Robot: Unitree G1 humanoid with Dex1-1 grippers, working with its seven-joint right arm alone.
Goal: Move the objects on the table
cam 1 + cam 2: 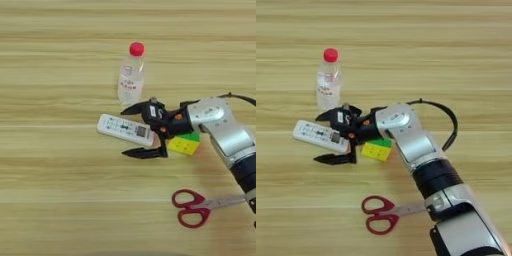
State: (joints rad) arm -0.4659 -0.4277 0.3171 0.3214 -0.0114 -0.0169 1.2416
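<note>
Right gripper [134, 131] spread wide, empty, fingers straddling the white remote control's [122, 128] right end, apparently positioned to grasp it.

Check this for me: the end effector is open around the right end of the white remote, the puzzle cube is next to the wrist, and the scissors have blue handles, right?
Not quite: the scissors have red handles, not blue, as the left eye view shows. The rest holds: the end effector is open around the right end of the white remote, and the puzzle cube sits next to the wrist.
</note>
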